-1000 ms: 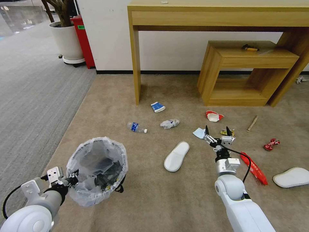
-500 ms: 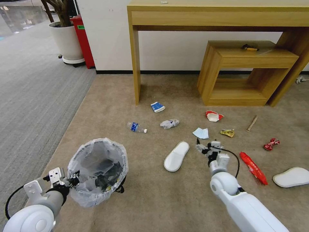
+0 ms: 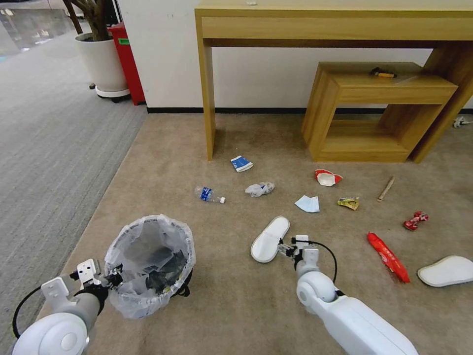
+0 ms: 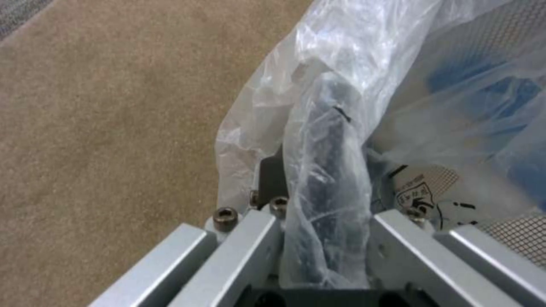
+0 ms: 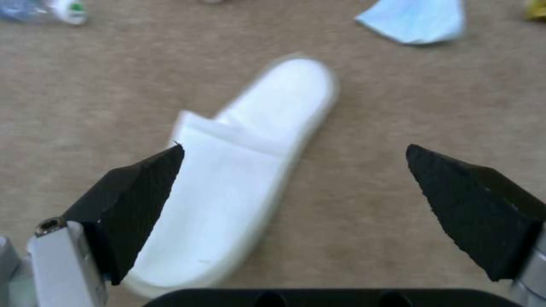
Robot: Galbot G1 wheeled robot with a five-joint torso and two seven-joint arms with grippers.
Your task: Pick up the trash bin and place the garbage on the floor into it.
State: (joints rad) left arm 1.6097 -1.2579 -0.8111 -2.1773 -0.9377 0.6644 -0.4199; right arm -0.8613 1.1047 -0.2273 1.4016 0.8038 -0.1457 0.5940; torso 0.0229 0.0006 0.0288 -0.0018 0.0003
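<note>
Left gripper (image 3: 114,276) is low at the floor's (image 3: 236,305) near left, jaws clamped on the bin (image 3: 150,264) rim; left wrist view shows the bag-wrapped rim (image 4: 327,179) pinched between them. Bin is black, lined with a crinkled whitish bag, dark scraps inside, held beside the left arm.

Litter on the beige floor, left to right: bottle (image 3: 209,194) and crumpled plastic bag side by side, carton (image 3: 241,163) behind them near the desk leg (image 3: 208,98). Slipper (image 3: 270,238) lies nearer the robot. Mask (image 3: 307,203) sits just past the slipper, cup (image 3: 327,177) farther back, yellow wrapper (image 3: 349,202) beside the mask. Red wrapper (image 3: 388,256), stick (image 3: 386,188), can (image 3: 415,220), second slipper (image 3: 447,270) at the right edge.

Right gripper (image 3: 285,248) hangs low just beside the first slipper's toe end, jaws open and empty. Right wrist view: slipper (image 5: 239,170) under the one finger (image 5: 134,200), other finger (image 5: 472,204) over bare floor, mask (image 5: 415,19) beyond.
</note>
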